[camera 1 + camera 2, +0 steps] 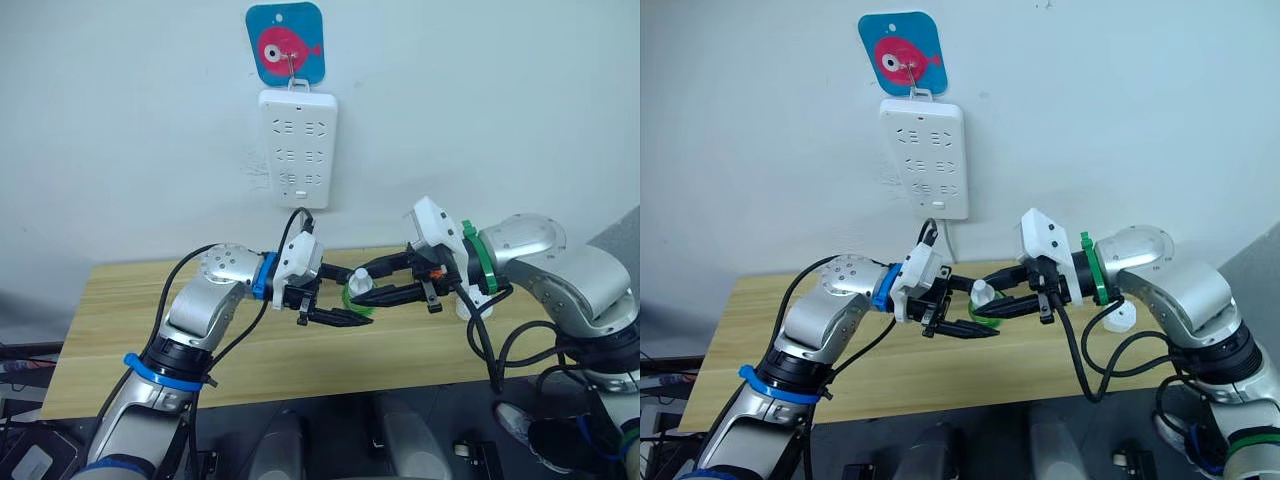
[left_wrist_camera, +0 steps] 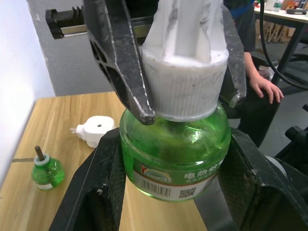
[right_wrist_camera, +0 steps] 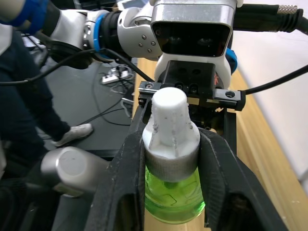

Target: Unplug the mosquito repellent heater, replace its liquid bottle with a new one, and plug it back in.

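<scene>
A green liquid bottle point(image 2: 175, 151) with a white cap point(image 3: 171, 127) hangs in the air over the wooden table point(image 1: 130, 300), between my two grippers. My left gripper point(image 1: 357, 306) is shut on the bottle's green body. From the opposite side, my right gripper point(image 1: 368, 285) is shut on the white cap. The mosquito repellent heater point(image 2: 94, 130) lies on the table with its prongs showing, unplugged. A second green bottle point(image 2: 46, 171), uncapped with a dark wick, stands on the table close to the heater.
A white multi-socket power strip point(image 1: 297, 147) hangs on the wall under a blue fish hook point(image 1: 286, 42), its cord dropping behind my left gripper. A person sits beyond the table's end, one hand point(image 2: 264, 87) resting on a knee.
</scene>
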